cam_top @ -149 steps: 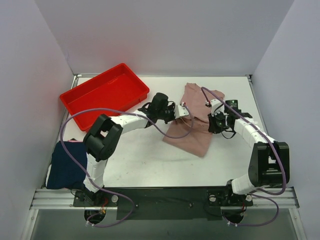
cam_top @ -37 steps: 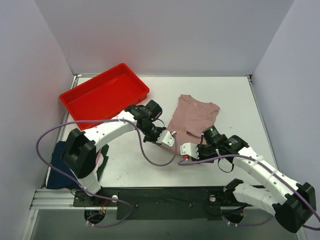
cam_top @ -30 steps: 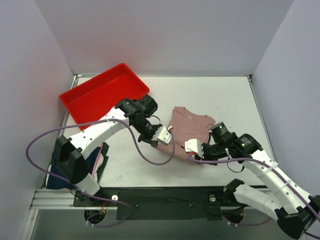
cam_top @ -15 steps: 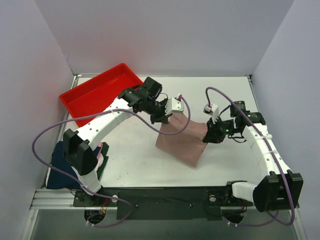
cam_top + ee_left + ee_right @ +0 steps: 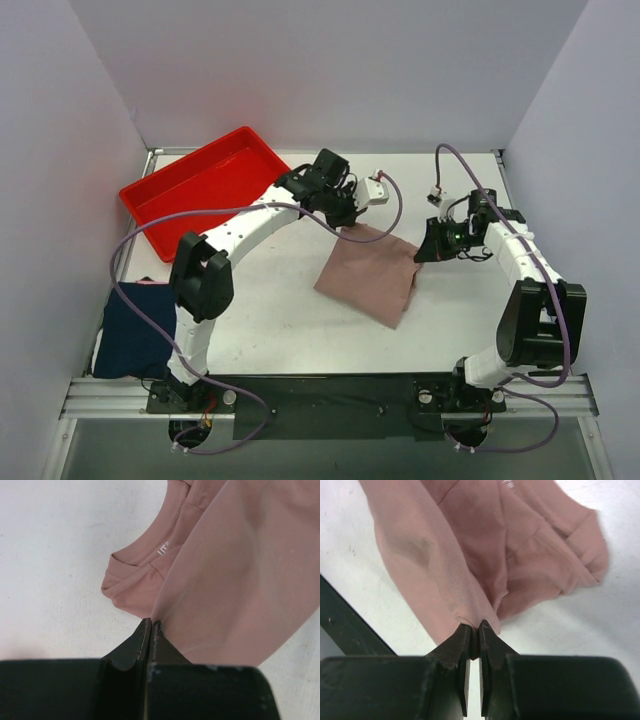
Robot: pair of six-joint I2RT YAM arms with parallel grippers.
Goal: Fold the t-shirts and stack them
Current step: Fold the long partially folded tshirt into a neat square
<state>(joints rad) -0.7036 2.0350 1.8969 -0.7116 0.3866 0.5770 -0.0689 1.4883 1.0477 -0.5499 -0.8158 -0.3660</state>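
Mid-fold, by the look of it: left gripper [image 5: 343, 222] and right gripper [image 5: 423, 252] each pinch a far corner of the pink t-shirt [image 5: 368, 272] mid-tabletop [image 5: 260, 320], so next lay it flat, then stack with the navy t-shirt [image 5: 133, 330].

Several t-shirts are counted: one dusty-pink t-shirt [image 5: 368, 282] and one navy blue t-shirt [image 5: 133, 335] in a stack with others. One red plastic tray [image 5: 205, 185] is seen. Two robot arms are shown, one left arm [image 5: 250, 225] and one right arm [image 5: 515, 255]. One two-fingered pincer is fitted to each, so two pincers are counted: the left pincer [image 5: 151, 626] and the right pincer [image 5: 475, 629]. Two purple cables are seen, the left cable [image 5: 401, 205] and the right cable [image 5: 455, 155]. One white desk [image 5: 270, 320] is shown.
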